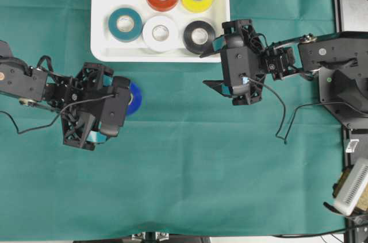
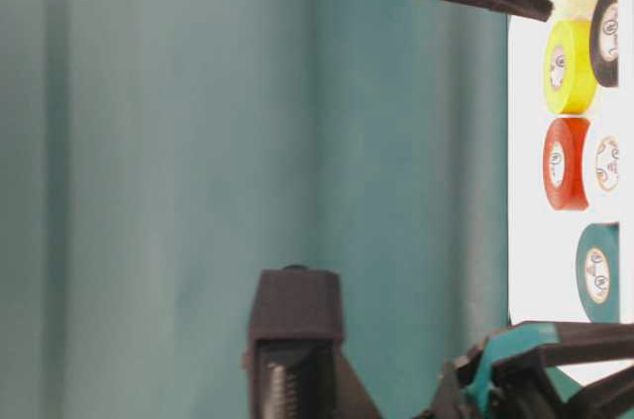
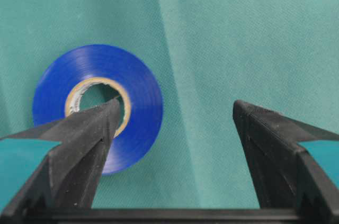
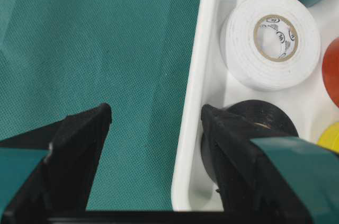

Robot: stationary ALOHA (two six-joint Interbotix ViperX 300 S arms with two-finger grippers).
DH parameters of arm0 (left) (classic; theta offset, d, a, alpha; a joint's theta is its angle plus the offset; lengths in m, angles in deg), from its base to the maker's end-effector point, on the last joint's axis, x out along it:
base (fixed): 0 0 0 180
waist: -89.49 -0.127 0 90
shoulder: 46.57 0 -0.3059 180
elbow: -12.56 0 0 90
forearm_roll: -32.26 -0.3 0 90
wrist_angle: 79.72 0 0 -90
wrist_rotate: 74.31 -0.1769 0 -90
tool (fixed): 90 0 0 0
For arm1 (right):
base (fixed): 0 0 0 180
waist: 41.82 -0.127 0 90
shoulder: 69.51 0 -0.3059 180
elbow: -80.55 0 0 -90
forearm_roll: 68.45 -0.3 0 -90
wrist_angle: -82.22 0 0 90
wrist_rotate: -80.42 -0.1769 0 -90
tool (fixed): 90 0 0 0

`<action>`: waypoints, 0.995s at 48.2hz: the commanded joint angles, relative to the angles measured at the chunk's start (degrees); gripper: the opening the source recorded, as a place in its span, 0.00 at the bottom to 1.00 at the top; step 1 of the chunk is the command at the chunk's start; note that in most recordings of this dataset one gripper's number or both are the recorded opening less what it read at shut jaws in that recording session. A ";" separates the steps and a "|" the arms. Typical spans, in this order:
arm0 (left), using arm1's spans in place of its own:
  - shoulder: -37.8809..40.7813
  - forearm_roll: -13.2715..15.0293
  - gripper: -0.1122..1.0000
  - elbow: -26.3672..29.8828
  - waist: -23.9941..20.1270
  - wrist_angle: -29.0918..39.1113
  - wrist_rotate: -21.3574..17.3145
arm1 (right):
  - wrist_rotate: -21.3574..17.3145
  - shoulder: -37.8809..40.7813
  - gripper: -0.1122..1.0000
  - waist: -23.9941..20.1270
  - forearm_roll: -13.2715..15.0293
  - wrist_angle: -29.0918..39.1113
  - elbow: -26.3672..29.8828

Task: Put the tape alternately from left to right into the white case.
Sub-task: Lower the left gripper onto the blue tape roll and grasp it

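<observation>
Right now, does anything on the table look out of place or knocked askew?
Only the blue roll is out of place: it lies flat on the green cloth, outside the white case, under the open left gripper. The other five rolls lie flat inside the case. Nothing looks damaged.

Five tape rolls (image 1: 161, 16) lie in the case (image 1: 100, 7) at the far side; a sixth roll (image 1: 134, 98) lies on the surface (image 1: 184, 174), nearer, left.

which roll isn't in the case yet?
The blue roll. It lies flat on the green cloth under the open left gripper, outside the white case; the teal, white, black, red and yellow rolls all sit inside it.
</observation>
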 commanded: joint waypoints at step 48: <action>4.83 0.00 0.47 1.23 -1.76 -2.99 0.00 | -0.09 0.88 0.76 -0.09 -0.09 -2.02 0.97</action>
